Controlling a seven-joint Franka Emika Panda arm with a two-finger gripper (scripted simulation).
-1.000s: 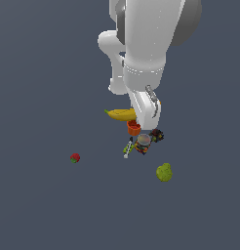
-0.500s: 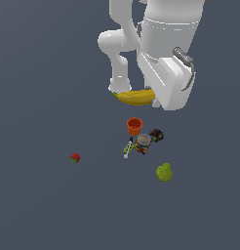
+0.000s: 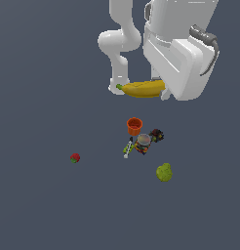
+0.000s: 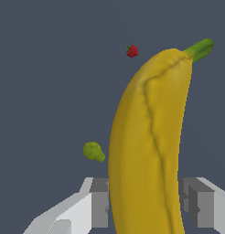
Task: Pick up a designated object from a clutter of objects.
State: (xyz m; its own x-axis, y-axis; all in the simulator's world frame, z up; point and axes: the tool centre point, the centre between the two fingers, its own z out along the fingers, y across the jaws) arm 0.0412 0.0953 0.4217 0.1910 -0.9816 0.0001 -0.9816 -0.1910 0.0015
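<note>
The long yellow banana (image 3: 141, 89) with its green stem tip hangs high above the floor, held at one end under my white hand. In the wrist view the banana (image 4: 148, 146) fills the middle, clamped between my two grey fingers (image 4: 99, 203). My gripper (image 4: 148, 205) is shut on it. My hand (image 3: 163, 93) is plainly visible in the exterior view. Below lies the clutter: an orange cup (image 3: 134, 126), a grey-lidded can (image 3: 144, 141), dark multicoloured bits (image 3: 156, 135) and a thin white-and-green tool (image 3: 127, 149).
A red strawberry (image 3: 75, 157) lies apart toward the exterior view's left, and shows in the wrist view (image 4: 131, 50). A lumpy yellow-green fruit (image 3: 164, 172) lies toward the exterior view's right, also in the wrist view (image 4: 93, 151). The floor is plain dark grey.
The arm has risen with the banana in its grip, lifting it from just above the clutter to well clear of it. The clutter has not moved.
</note>
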